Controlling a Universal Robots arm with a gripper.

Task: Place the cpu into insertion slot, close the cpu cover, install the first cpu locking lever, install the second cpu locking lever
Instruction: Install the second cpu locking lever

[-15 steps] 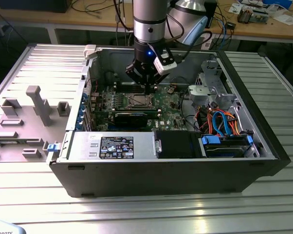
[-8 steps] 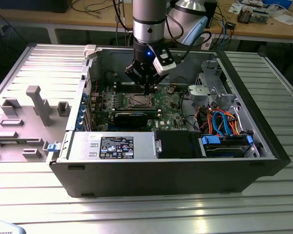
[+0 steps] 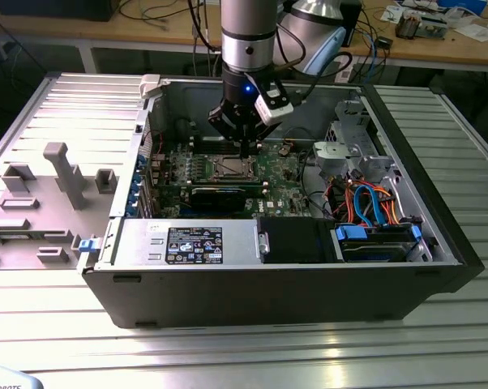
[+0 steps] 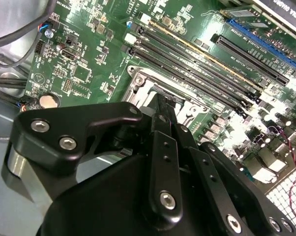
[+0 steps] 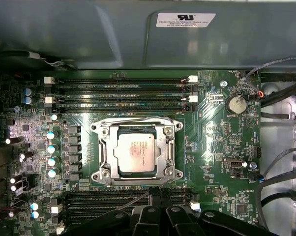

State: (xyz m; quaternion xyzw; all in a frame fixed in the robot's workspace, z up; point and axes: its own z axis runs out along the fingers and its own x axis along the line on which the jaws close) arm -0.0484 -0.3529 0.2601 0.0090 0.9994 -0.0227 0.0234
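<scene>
An open computer case [image 3: 293, 284] lies on its side on a ribbed metal worktop [image 3: 228, 348], exposing the green motherboard [image 5: 217, 162] to an arm reaching down from above. The end effector [image 3: 246, 148] hangs just over the insertion slot [image 3: 230, 168], near the middle of the board in the exterior view; its fingers are together. In the first wrist view, the cpu [image 5: 134, 153], a flat square chip with a dull silver top and faint print, already sits in the socket. The cpu cover [image 5: 104, 147], a thin silver frame with a large window, appears to lie flat around it. One thin wire lever slants away from the frame over the memory slots, unlatched; whether the other is latched is unclear.
</scene>
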